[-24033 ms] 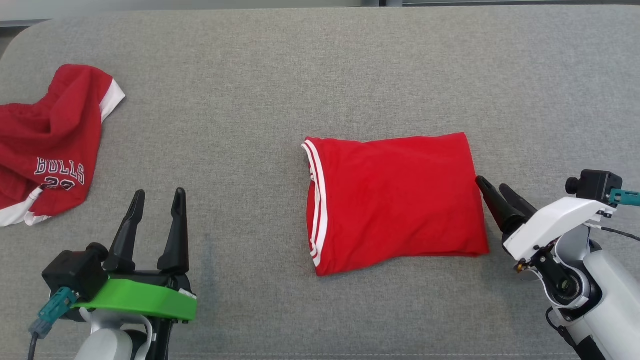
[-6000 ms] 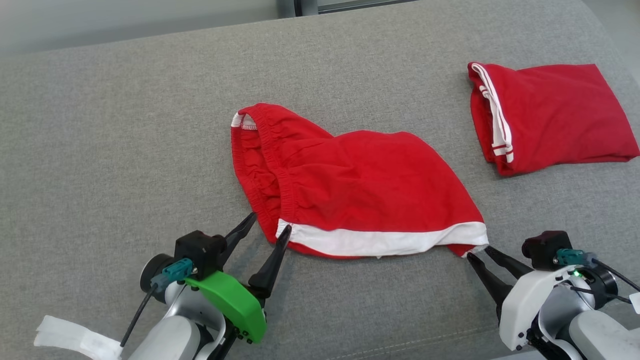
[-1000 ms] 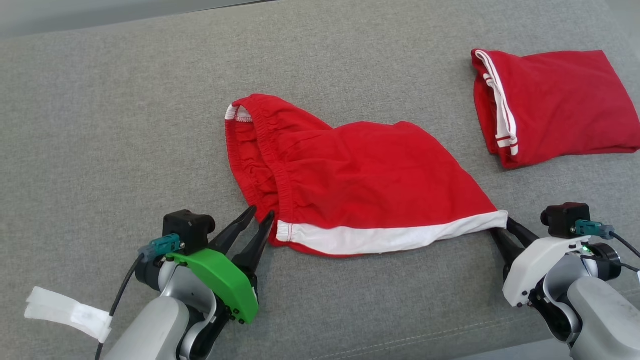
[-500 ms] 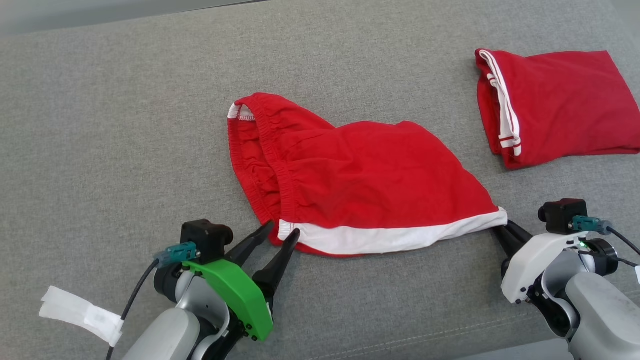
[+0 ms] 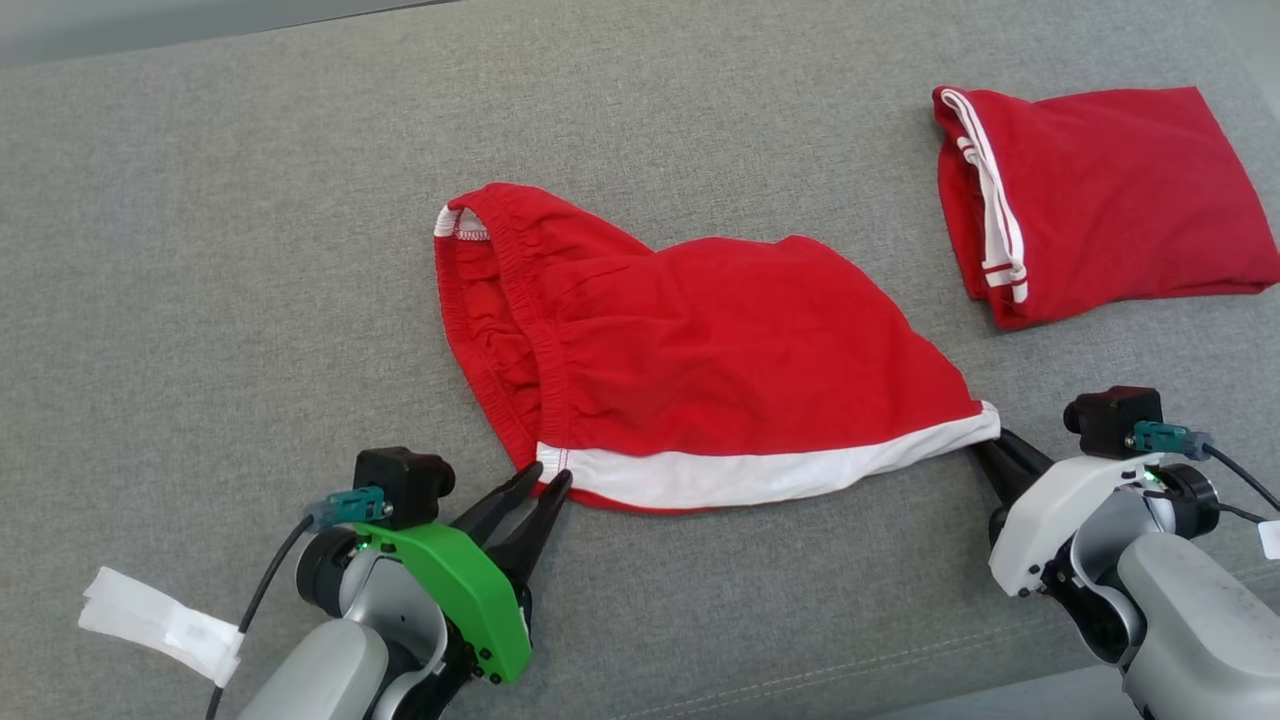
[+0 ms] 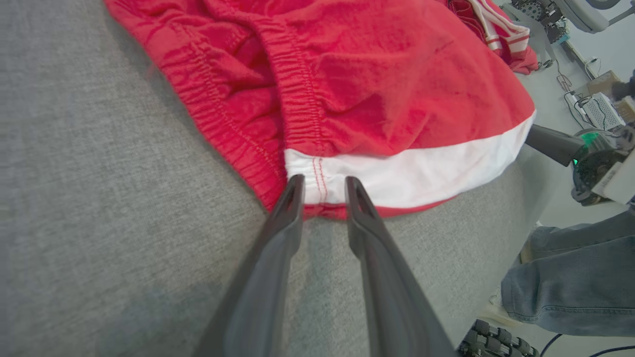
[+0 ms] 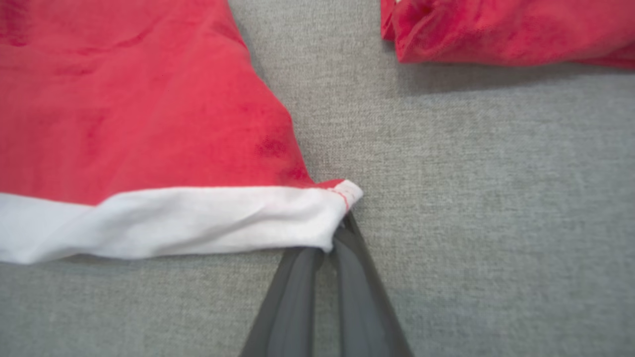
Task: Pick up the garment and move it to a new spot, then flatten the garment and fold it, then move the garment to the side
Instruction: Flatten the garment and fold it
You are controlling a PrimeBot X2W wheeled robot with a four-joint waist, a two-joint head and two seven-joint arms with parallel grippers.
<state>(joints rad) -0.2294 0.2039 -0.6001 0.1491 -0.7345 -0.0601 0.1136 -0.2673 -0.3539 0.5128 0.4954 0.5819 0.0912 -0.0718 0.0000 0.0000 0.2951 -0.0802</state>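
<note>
The garment [image 5: 720, 350], red shorts with a white hem band and an elastic waistband, lies spread on the grey couch-like surface [image 5: 250, 250]. My left gripper [image 5: 550, 476] sits at the hem's left corner. In the left wrist view its fingers [image 6: 296, 188] stand a narrow gap apart astride that white corner of the garment [image 6: 372, 89]. My right gripper [image 5: 985, 445] is shut on the hem's right corner. In the right wrist view it [image 7: 337, 233] pinches the white tip of the garment [image 7: 124, 99].
A second red garment [image 5: 1100, 190], folded and with white stripes, lies at the far right. A white tag [image 5: 160, 625] hangs off my left arm. A person's leg in jeans [image 6: 570, 292] stands beside the surface's edge.
My left gripper opened wide, shifted right from the waistband edge to the white hem corner, and narrowed around it. The right gripper closed on the other hem corner.
</note>
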